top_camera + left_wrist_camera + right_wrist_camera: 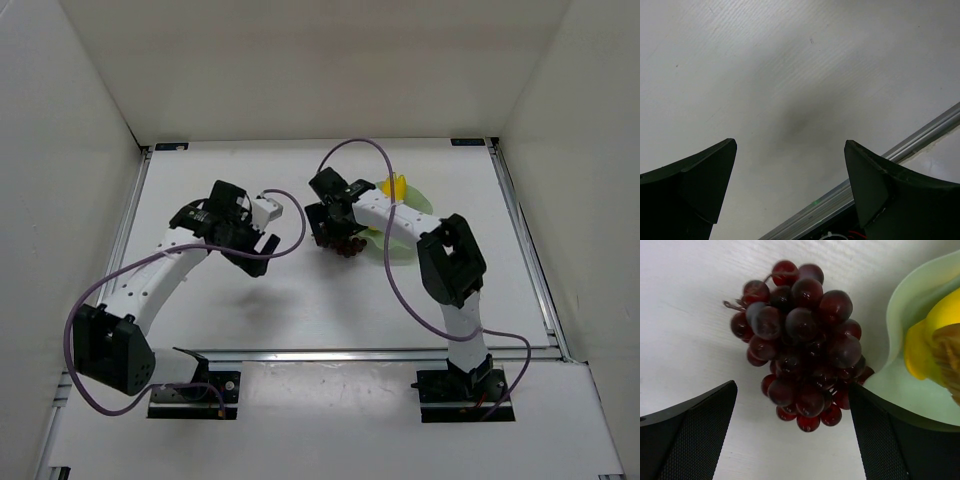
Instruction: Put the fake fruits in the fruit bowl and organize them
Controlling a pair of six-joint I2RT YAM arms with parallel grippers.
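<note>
Grapes between spread right fingers, just beside bowl, left fingers spread

The grapes lie on the worktop, just left of the bowl, close beside its rim. The banana lies in the bowl, at its far side. The right gripper hangs over the grapes, its 2 fingers standing apart, 1 at each side of them. The left gripper is well apart to the left, over the worktop.
</note>
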